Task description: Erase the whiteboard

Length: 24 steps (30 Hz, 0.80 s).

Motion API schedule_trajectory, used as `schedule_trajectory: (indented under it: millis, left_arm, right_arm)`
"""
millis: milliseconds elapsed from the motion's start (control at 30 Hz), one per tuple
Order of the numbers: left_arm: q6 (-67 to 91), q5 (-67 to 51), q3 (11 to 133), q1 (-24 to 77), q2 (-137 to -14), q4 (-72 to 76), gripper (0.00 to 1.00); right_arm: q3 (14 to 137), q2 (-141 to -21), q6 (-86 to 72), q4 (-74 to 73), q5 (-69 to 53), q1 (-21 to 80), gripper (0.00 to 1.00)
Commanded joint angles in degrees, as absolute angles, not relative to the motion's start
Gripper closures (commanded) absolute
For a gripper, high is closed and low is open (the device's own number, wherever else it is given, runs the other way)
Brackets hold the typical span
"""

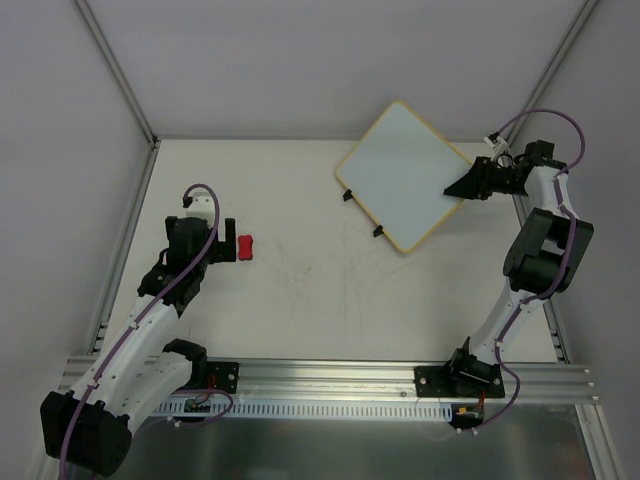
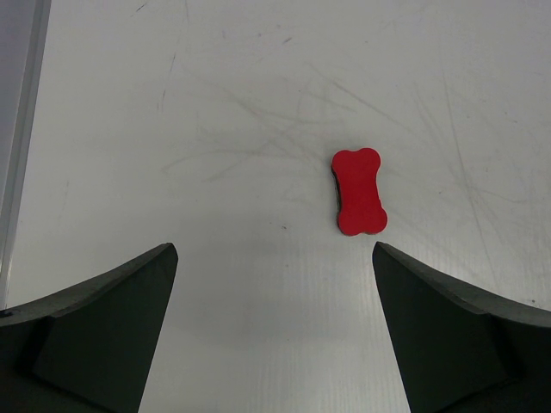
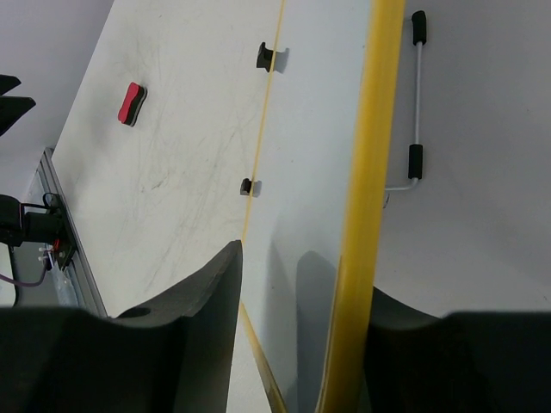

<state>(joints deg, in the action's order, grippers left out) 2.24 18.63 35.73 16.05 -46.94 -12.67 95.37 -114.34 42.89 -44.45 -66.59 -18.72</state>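
The whiteboard (image 1: 400,175) sits at the far right of the table (image 1: 300,300), turned corner-on like a diamond, with its far corner reaching over the line of the back wall. Its face reads plain white inside a thin tan frame (image 3: 370,172). Two black clips (image 3: 267,56) sit on the edge facing the middle of the table. The right gripper (image 1: 458,188) is at the board's right-hand edge with its jaws partly open and astride that edge. In the right wrist view one finger (image 3: 202,292) stands over the white face with a visible gap and casts a shadow on it. The other finger is partly hidden behind the frame, so contact on that side cannot be confirmed. No firm clamp on the board is evident. The left gripper (image 2: 274,249) is well above the table's left side, jaws spread wide and holding nothing. A red eraser (image 2: 359,191), bone-shaped, lies flat just ahead of its fingertips, nearer the right-hand finger and clear of both. The table surface carries faint grey scuff marks.
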Motion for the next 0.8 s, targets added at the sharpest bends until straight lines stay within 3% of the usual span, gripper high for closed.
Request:
schedule_trajectory:
  millis: [0,333,467,767]
  left_arm:
    - [1.32,19.25,35.51,16.0,-47.02,-10.81,0.01]
    - [1.32,19.07,35.51,15.91,-46.85,-10.81,0.01]
    - [1.32,19.07,35.51,15.91,-46.67,-10.81,0.01]
    - [1.67,18.55,35.59,15.91,-45.97,-10.9,0.01]
  right_arm:
    - [96.42,-113.29,44.03,-44.82,-66.98,-18.72,0.59]
    - [94.4,-110.31,42.98,-44.3,-62.94,-18.72,0.37]
    - [93.08,-108.99,42.01,-44.21,-60.56,-18.98,0.22]
    - [86.75,-103.01,36.66,-40.34,-54.85,-20.3,0.05]
